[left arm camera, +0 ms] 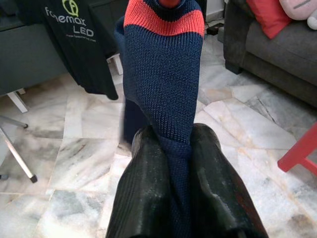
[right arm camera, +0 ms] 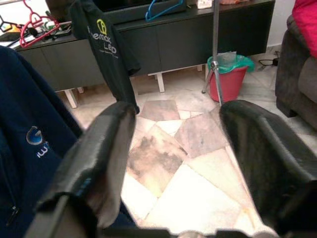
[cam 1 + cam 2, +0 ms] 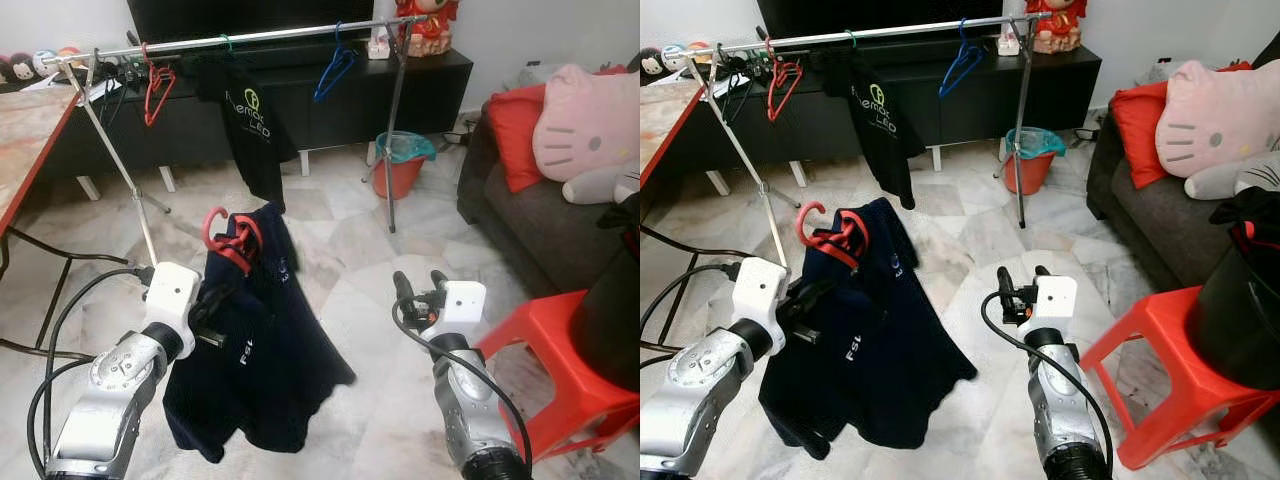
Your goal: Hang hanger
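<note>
The left gripper (image 1: 171, 163) pinches the navy jacket (image 3: 255, 350), which hangs on a red hanger (image 3: 228, 238) held above the floor, well short of the rail (image 3: 250, 37). The right gripper (image 2: 176, 134) is spread, holding nothing. On the rail hang a black shirt (image 3: 245, 110) and 3 bare hangers.
</note>
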You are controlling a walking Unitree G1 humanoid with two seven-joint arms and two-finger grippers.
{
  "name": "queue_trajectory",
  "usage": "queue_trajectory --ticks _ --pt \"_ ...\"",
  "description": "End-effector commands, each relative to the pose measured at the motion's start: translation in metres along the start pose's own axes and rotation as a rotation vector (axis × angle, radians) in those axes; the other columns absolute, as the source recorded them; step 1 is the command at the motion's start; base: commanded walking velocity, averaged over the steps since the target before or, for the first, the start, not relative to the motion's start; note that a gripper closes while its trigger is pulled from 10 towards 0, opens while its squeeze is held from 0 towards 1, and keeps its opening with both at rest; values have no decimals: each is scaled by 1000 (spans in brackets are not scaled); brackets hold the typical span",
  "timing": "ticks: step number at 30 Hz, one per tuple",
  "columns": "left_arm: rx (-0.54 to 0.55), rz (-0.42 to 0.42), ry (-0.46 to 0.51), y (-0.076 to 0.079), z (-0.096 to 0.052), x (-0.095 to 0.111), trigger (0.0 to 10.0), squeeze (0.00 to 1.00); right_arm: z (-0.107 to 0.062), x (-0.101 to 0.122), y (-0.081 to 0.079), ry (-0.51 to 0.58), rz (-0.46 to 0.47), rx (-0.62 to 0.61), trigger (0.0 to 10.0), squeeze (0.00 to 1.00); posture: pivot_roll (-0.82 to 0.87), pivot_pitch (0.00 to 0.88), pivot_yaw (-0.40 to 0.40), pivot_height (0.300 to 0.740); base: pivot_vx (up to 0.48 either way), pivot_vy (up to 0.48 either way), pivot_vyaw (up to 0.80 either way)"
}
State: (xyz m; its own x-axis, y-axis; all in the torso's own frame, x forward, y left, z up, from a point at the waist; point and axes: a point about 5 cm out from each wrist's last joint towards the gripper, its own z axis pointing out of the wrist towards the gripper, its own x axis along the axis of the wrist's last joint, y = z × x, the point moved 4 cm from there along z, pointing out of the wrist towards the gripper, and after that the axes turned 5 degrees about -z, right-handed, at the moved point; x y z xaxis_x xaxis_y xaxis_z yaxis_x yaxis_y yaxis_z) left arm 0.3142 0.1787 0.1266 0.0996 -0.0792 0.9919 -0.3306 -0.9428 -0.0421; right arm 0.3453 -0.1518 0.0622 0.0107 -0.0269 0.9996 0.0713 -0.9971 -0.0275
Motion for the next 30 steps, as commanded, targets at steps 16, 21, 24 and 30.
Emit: queue_trajectory --ticks 16,21,24,30 --pt "13 19 62 -2 3 8 10000 0 1 0 3 -5 -15 -12 0 0 -4 15 5 740 0 0 0" --pt "0 15 67 1 4 8 10000 0 2 -1 1 -9 -19 -6 0 0 -4 9 5 740 0 0 0" --pt "-3 16 66 1 4 8 10000 0 2 -2 -1 -14 -23 2 0 0 -3 8 5 740 0 0 0" --pt "-5 20 67 1 4 8 10000 0 3 -6 -2 -41 -37 3 0 0 -3 7 8 740 0 0 0"
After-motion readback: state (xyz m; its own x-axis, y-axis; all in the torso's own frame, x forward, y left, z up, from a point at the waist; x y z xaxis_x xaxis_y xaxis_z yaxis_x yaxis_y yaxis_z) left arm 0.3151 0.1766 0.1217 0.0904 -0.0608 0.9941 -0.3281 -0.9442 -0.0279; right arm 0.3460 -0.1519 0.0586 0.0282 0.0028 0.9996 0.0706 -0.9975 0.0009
